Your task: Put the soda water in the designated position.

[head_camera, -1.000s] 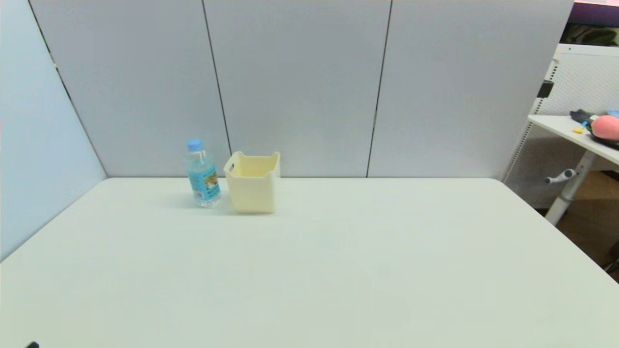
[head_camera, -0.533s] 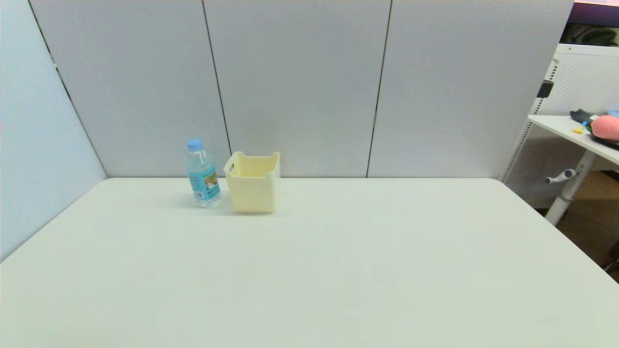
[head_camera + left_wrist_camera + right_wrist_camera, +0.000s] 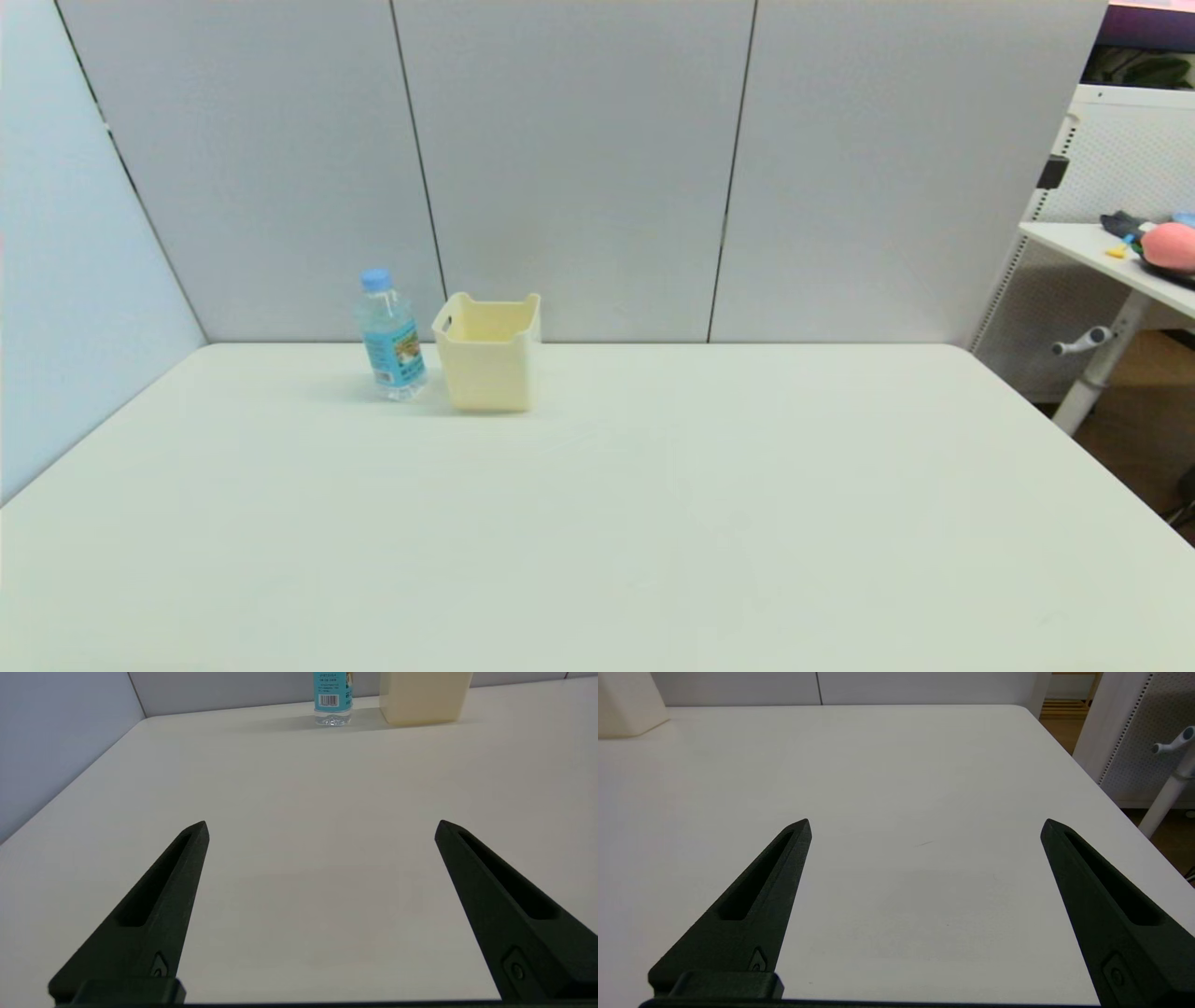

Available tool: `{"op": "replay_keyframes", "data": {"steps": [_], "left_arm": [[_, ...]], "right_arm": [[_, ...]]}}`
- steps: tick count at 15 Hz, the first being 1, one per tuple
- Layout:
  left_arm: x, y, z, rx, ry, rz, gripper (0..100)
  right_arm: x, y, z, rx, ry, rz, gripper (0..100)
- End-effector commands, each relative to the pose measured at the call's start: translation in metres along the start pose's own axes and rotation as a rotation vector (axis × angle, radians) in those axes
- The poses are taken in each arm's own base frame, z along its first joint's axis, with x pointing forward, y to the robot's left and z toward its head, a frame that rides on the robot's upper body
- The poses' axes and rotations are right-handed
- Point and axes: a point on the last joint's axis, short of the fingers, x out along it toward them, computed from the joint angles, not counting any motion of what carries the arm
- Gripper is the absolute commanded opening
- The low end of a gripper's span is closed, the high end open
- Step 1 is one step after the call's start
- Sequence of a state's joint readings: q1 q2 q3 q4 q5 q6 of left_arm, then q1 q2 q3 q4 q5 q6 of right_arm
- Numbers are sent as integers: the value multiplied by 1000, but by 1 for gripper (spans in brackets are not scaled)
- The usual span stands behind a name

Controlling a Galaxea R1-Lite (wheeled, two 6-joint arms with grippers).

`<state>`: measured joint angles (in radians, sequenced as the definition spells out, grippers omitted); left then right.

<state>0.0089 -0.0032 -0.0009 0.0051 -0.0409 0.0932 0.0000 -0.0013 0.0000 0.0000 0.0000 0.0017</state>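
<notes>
At the table's far left edge, soda water (image 3: 389,338) stands upright just left of the cream bin (image 3: 488,353). Head view shows neither of my arms; only the wrist views do. Left gripper (image 3: 321,823) spread wide, holding nothing; right gripper (image 3: 926,821) likewise. Bottle: clear, light-blue cap, blue label, barcode facing my left wrist.

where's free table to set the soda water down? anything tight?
Almost all of the white table is bare: everything nearer than the soda water and the cream bin, plus the whole stretch from the bin to the right edge. Tight only at the far left, where bottle and bin stand close together. Left gripper and right gripper are open over bare tabletop.
</notes>
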Motion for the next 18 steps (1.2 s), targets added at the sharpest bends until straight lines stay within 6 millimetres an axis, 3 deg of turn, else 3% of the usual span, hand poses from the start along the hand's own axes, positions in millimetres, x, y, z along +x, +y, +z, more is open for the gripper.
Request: {"op": "replay_keyframes", "data": {"steps": [1,18], "left_arm": [[0,0,0,-63,3,10,100],[0,1,0,-87,2,38,100]], "right_arm": [[0,0,0,0,1,0,100],[0,0,0,0,1,0,100]]}}
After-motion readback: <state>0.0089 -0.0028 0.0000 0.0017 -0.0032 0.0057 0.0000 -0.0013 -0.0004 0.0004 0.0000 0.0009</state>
